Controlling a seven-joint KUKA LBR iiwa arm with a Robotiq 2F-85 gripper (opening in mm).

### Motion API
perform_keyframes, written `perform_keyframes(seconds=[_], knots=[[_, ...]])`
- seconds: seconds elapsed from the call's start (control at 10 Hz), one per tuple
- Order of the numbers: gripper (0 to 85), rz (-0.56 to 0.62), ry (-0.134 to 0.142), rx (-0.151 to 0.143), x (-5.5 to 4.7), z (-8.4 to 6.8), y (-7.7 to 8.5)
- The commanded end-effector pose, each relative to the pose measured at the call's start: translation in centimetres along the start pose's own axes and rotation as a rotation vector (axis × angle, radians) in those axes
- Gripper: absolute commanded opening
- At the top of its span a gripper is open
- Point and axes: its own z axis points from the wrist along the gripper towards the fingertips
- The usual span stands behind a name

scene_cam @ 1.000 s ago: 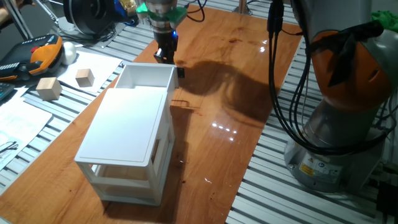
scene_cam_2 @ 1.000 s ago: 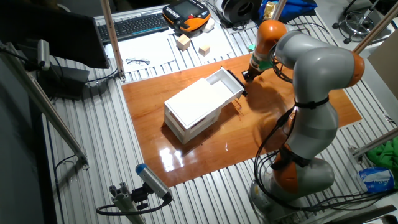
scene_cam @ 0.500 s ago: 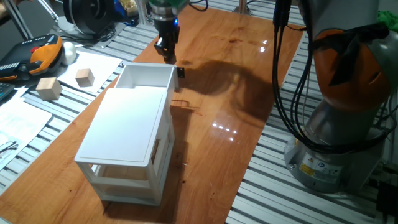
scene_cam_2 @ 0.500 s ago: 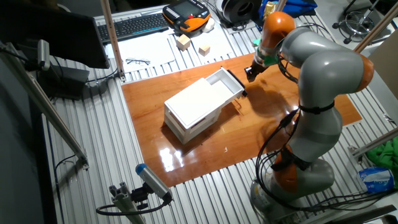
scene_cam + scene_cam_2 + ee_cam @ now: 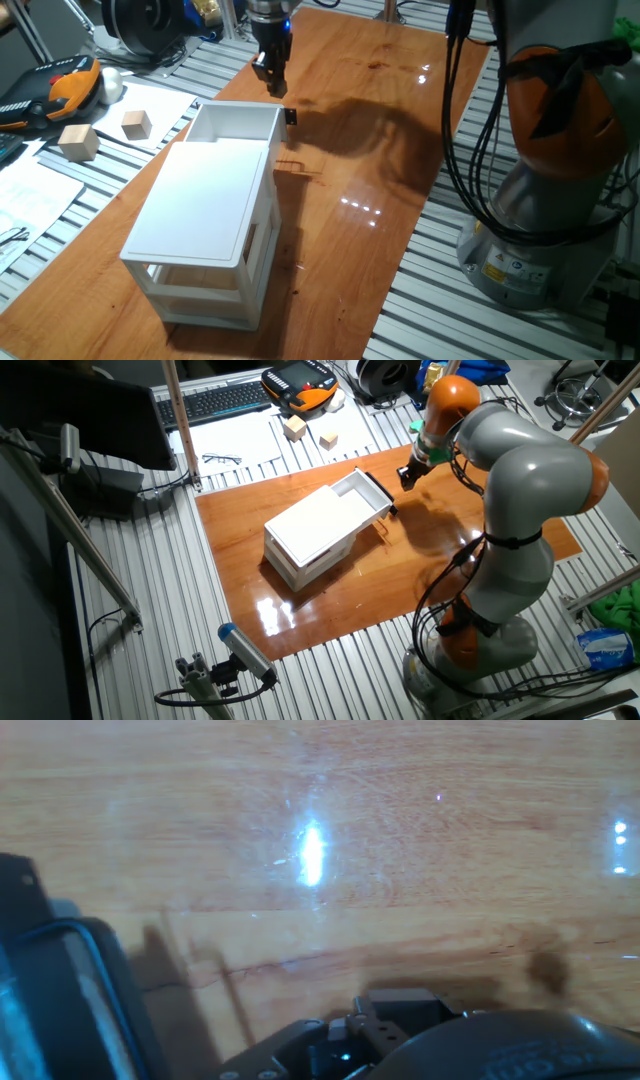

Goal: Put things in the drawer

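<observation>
The drawer (image 5: 236, 124) is pulled open at the top of the white cabinet (image 5: 205, 210), and its black knob (image 5: 291, 116) faces the far end of the table. It looks empty. It also shows in the other fixed view (image 5: 358, 496). My gripper (image 5: 272, 86) hangs above the wooden table just beyond the knob, also seen in the other fixed view (image 5: 405, 479). Its dark fingers look close together, but I cannot make out the gap. The tiny wooden cube shows in no view. The hand view shows bare wood (image 5: 400, 840), my gripper's fingers and a black object at the left.
Two larger pale wooden blocks (image 5: 78, 142) (image 5: 136, 123) lie on paper left of the cabinet. An orange-and-black pendant (image 5: 70, 85) and cables sit at the far left. The arm's base (image 5: 540, 240) stands at the right.
My gripper has risen from just above the table beside the knob and shifted slightly farther from the drawer. The drawer and the blocks have not moved.
</observation>
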Motion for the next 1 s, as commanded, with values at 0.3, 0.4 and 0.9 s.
perform_keyframes(seconds=[0.3, 0.4, 0.9], knots=[[0.0, -0.05, -0.019, 0.135, 0.04, -0.05, -0.04], [0.0, -0.031, -0.03, 0.078, 0.04, -0.05, -0.04], [0.0, 0.052, 0.065, -0.054, 0.0, -0.15, 0.09]])
